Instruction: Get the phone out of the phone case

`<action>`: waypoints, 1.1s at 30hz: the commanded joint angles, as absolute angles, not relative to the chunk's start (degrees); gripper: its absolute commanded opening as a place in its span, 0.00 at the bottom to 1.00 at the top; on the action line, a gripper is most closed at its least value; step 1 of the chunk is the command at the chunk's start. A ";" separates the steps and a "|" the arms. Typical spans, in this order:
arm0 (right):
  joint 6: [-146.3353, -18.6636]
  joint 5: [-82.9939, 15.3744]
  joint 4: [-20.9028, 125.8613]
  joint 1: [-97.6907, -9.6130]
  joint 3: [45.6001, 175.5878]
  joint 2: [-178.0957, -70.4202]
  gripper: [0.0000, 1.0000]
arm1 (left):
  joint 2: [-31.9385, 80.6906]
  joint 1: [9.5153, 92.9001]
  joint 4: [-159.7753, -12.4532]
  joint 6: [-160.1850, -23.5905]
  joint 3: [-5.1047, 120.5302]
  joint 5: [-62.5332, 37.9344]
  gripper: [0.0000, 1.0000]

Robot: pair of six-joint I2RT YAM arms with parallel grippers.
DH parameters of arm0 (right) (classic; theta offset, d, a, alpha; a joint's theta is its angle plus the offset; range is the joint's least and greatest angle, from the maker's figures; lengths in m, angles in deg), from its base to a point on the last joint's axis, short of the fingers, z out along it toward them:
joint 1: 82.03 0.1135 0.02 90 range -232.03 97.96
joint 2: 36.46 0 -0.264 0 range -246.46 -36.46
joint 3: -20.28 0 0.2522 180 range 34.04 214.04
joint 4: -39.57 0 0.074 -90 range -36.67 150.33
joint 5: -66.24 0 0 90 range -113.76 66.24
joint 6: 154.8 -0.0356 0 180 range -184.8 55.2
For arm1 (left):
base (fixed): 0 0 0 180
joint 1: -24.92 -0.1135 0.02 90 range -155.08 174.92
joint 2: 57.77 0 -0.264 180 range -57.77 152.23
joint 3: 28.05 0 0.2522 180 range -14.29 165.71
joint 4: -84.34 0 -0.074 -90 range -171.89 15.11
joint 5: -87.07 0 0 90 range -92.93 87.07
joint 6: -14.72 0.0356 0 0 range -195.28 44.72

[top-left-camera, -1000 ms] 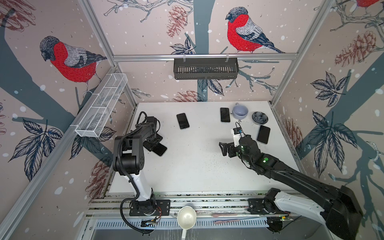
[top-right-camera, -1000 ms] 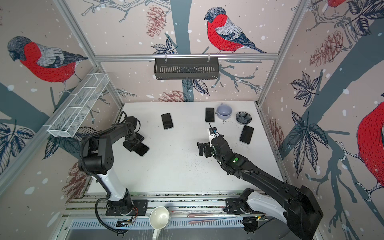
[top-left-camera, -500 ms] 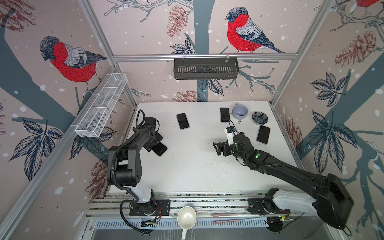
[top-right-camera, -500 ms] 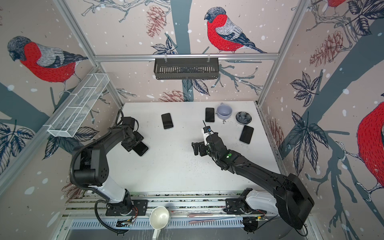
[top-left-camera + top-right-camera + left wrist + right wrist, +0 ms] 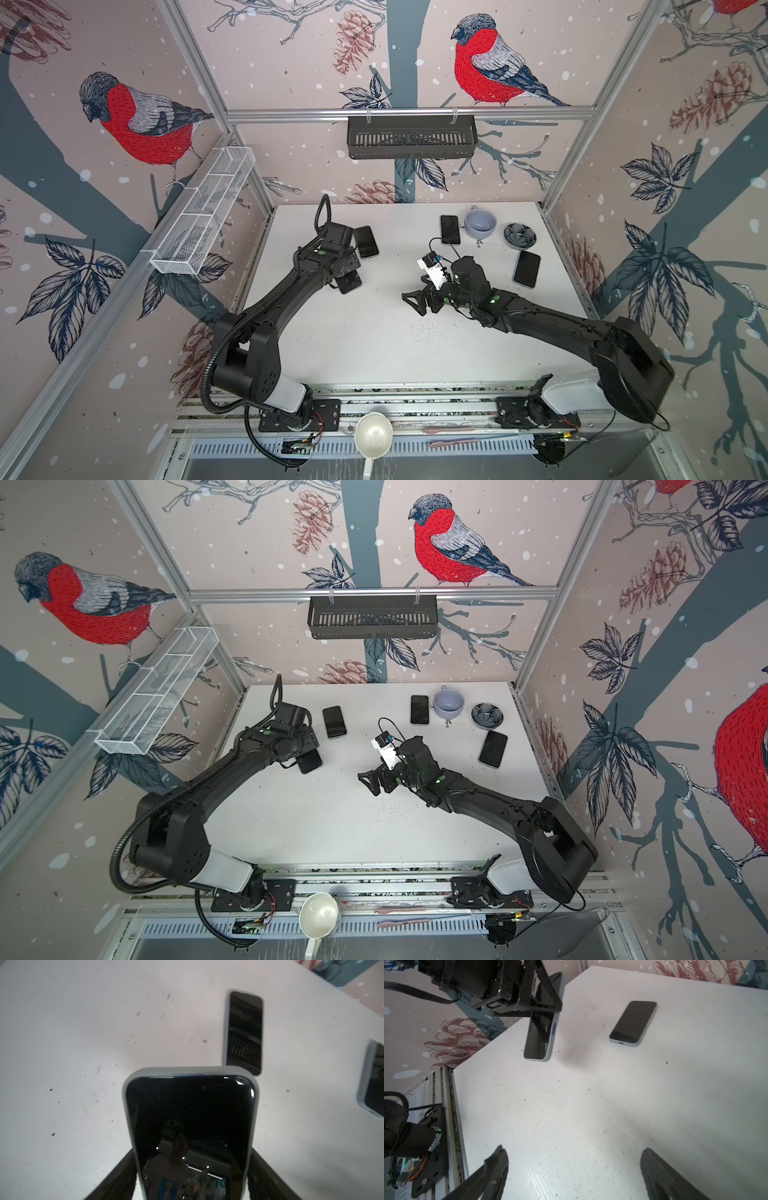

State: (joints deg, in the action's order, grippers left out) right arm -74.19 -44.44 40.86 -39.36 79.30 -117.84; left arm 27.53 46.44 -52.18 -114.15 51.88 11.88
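1. Both top views: the left gripper (image 5: 347, 277) is clamped across the width of the phone (image 5: 350, 284), at about 10 o'clock from the centre of the table (image 5: 374, 353). Over the last second it has carried the phone inward, toward 3 o'clock, and up off the table. The right gripper (image 5: 413, 303) has swung toward 9 o'clock over the same second. It now sits at 3 o'clock of the phone (image 5: 311, 761), with bare table between them. Its jaws are spread full and it holds nothing.

2. Left wrist view: the dark screen fills the lower middle of the frame. The pale phone case (image 5: 190, 1071) wraps every visible edge, and the black fingers (image 5: 124, 1167) press on its two long sides. The phone looks fully seated. A spare phone (image 5: 244, 1030) lies flat on the table beyond.

3. Right wrist view: both fingers (image 5: 497, 1165) stand wide apart over bare table, facing the held phone (image 5: 538, 1041). The phone hangs steeply from the left gripper, free end down. That end is clear of the table.

4. Reading: the arms are converging for a handover. The left arm holds the case steady and the right arm comes in to take the phone. The handover has not yet begun.
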 commanded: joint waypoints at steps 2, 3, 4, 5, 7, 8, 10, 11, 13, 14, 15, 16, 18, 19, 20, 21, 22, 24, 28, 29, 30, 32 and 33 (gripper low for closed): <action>-70.33 -51.52 38.50 -39.64 82.76 -121.20 0.98 | 24.62 53.85 -58.01 -109.60 52.82 23.91 0.48; -70.25 -52.42 38.30 -39.58 83.35 -121.86 0.97 | 24.07 55.27 -58.85 -109.05 52.69 25.15 0.48; -70.08 -53.68 38.14 -39.61 83.98 -122.58 0.96 | 23.45 56.50 -59.85 -108.55 52.54 26.11 0.48; -69.77 -54.84 38.06 -39.63 84.66 -123.27 0.95 | 22.77 57.48 -60.75 -108.25 52.28 26.82 0.48; -69.29 -55.71 38.17 -39.71 85.72 -124.52 0.94 | 21.35 59.00 -62.28 -107.97 51.59 28.03 0.48; -69.27 -55.75 38.18 -39.89 86.31 -125.13 0.92 | 20.51 60.02 -63.19 -107.70 51.12 28.70 0.48; -70.19 -56.66 37.94 -40.64 87.56 -126.41 0.91 | 18.87 61.70 -65.65 -107.24 49.58 29.69 0.49; -70.96 -57.56 37.70 -41.10 88.24 -127.17 0.89 | 17.93 62.51 -67.14 -107.01 48.59 30.11 0.49; -72.60 -59.89 36.88 -41.92 89.50 -128.46 0.87 | 16.18 63.33 -69.80 -106.91 46.61 29.95 0.50; -73.19 -61.19 36.42 -42.19 90.17 -129.27 0.86 | 15.43 63.63 -71.03 -107.03 45.55 29.63 0.51; -73.56 -61.90 36.32 -42.22 90.84 -129.87 0.84 | 14.91 63.80 -71.86 -107.14 44.84 29.15 0.51; -73.83 -62.48 36.45 -42.26 91.71 -130.50 0.83 | 14.43 64.10 -72.52 -107.41 44.26 28.89 0.51; -74.23 -63.17 36.54 -42.21 93.01 -131.67 0.80 | 13.83 64.49 -73.01 -107.74 43.49 28.98 0.51; -74.73 -63.14 36.28 -42.22 93.48 -132.11 0.79 | 13.71 64.79 -73.10 -107.91 43.29 28.97 0.51; -75.35 -63.32 35.82 -42.30 93.78 -132.53 0.78 | 13.44 65.18 -73.40 -108.03 43.19 29.06 0.51; -75.73 -63.84 35.31 -42.31 94.07 -132.94 0.77 | 13.13 65.56 -73.90 -108.06 43.19 28.98 0.51; -76.11 -64.66 34.99 -42.30 94.53 -133.41 0.77 | 12.83 66.04 -74.71 -107.96 41.87 28.98 0.51; -76.81 -66.06 34.59 -42.22 95.39 -134.40 0.75 | 12.24 66.81 -76.14 -107.91 40.71 28.97 0.51; -77.51 -66.39 34.83 -42.18 96.61 -135.80 0.68 | 11.55 67.43 -77.40 -108.35 39.47 28.63 0.51; -77.62 -66.45 34.77 -42.15 96.75 -135.99 0.66 | 11.49 67.77 -77.70 -108.39 39.27 28.62 0.51; -77.71 -66.58 34.75 -42.14 96.95 -136.19 0.64 | 11.38 67.98 -77.99 -108.25 39.07 28.62 0.51; -77.81 -66.88 34.87 -42.14 97.30 -136.67 0.59 | 11.23 68.40 -78.66 -108.17 38.54 28.63 0.51; -77.81 -67.17 35.12 -42.14 97.54 -136.90 0.56 | 11.14 68.51 -78.93 -108.27 38.40 28.67 0.51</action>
